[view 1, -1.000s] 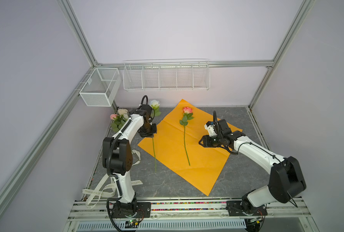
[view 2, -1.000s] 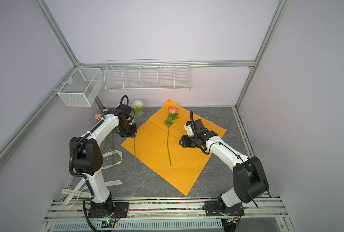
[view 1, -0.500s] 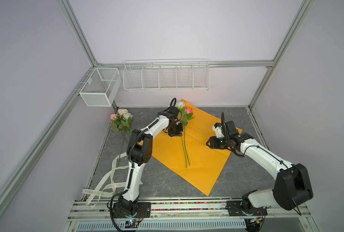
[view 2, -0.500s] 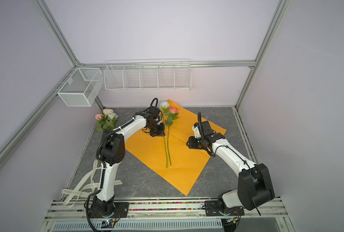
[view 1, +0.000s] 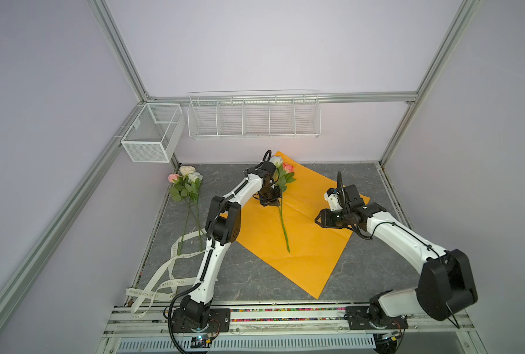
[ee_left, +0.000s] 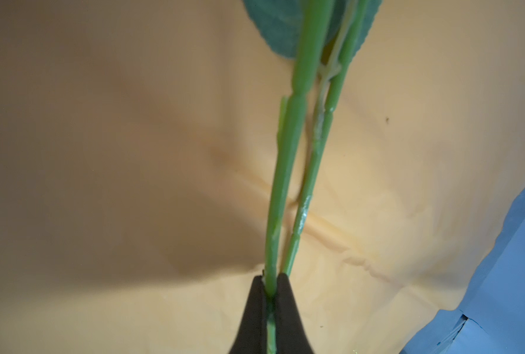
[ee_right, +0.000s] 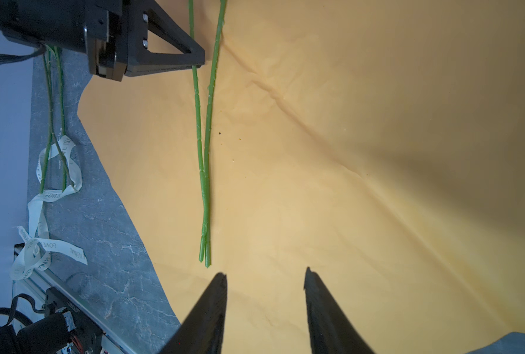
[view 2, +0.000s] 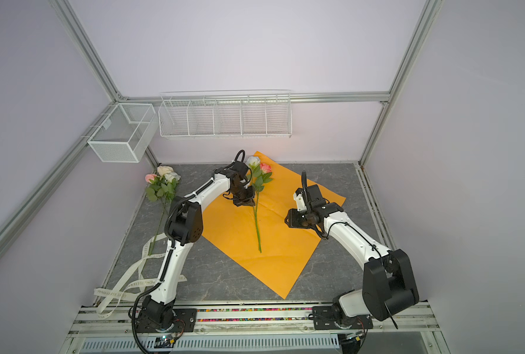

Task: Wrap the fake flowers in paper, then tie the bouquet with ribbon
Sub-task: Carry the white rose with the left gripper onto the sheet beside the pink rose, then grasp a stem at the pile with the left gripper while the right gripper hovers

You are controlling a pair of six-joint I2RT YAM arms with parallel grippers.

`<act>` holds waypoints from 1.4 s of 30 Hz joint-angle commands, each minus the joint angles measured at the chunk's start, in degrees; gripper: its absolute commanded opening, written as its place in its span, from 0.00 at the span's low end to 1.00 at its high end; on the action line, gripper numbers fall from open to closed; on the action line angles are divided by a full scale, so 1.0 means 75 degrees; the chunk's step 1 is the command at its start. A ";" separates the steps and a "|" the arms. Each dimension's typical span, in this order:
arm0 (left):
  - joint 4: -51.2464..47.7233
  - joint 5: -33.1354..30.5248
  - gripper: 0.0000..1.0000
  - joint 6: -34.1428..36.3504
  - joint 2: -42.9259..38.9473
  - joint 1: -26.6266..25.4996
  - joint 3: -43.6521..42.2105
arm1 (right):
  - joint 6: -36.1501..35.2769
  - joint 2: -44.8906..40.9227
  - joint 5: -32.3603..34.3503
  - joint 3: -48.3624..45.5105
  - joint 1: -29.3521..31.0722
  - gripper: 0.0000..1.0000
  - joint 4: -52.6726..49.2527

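Left fingers [ee_left: 252, 312] tight around one rose stem [ee_left: 281, 184], right fingers [ee_right: 209, 312] half apart and empty above the orange paper [ee_right: 377, 153]

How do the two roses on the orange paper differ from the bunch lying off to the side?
The pair is a white and a pink rose; the bunch has three: pink, cream, white. The pair lies on the paper; the bunch lies on the grey table, stems across the ribbon. The left gripper pinches one of the pair's stems; nothing touches the bunch. Both have green leaves and long thin stems.
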 commanded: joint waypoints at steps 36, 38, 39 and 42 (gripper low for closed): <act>-0.0325 -0.2658 0.38 0.2666 -0.3937 0.4727 -0.3897 | 0.0215 0.2172 -0.1312 0.1828 0.2326 0.63 0.1639; -0.0503 -0.2915 0.35 0.2877 -0.3593 0.4793 -0.3611 | 0.0259 0.2448 -0.1280 0.2074 0.2482 0.63 0.1601; -0.0605 -0.3091 0.34 0.2890 -0.3436 0.4814 -0.3473 | 0.0283 0.2569 -0.1279 0.2154 0.2535 0.63 0.1600; -0.0743 -0.3724 0.31 0.2698 -0.3072 0.4870 -0.3202 | 0.0343 0.2876 -0.1324 0.2405 0.2625 0.62 0.1583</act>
